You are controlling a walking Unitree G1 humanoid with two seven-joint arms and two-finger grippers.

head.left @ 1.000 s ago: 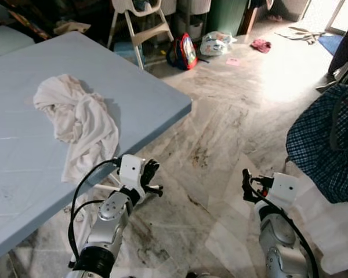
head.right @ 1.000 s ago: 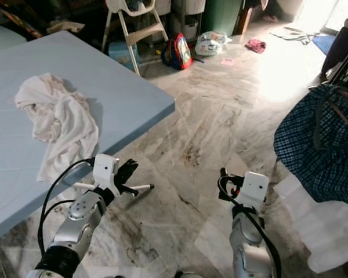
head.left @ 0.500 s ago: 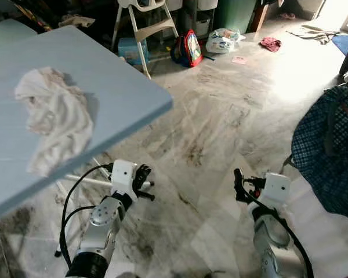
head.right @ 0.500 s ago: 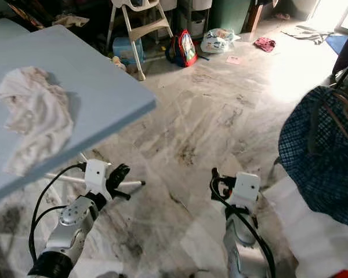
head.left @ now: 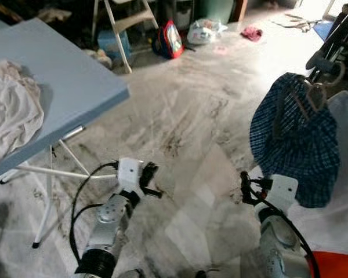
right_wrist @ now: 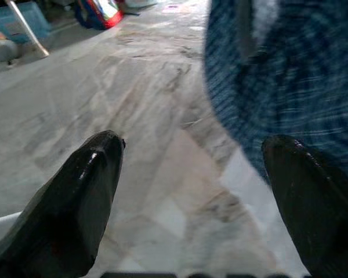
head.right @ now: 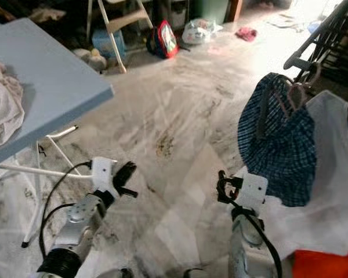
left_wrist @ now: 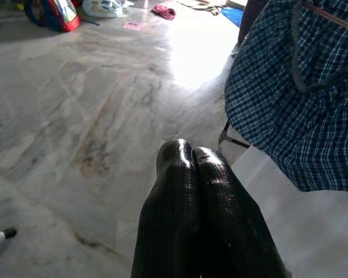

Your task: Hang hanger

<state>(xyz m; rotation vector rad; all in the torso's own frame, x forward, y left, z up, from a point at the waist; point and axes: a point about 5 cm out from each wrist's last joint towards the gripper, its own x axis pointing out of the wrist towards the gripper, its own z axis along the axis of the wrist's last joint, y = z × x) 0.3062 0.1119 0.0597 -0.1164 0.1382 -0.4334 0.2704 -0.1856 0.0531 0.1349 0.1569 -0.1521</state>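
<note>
Your spread right gripper (right_wrist: 185, 191) may snag the checked shirt (head.left: 293, 139) and drag its hanger (head.left: 319, 90) off the rack (head.left: 330, 40), while your left gripper (left_wrist: 188, 159) is pressed together.

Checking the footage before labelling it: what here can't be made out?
- Hanger: body hidden under the checked shirt, eye views.
- White garment: cut off by the right edge.
- White cloth on the table: cut off at left.
- Right wrist view: shirt blurred.

You can see the hanger (head.left: 314, 92) at the upper right of the left eye view. It looks brownish with a curved hook on top. A blue checked shirt (head.left: 294, 139) hangs on it, and the hook sits by a dark rack bar (head.left: 327, 49).
</note>
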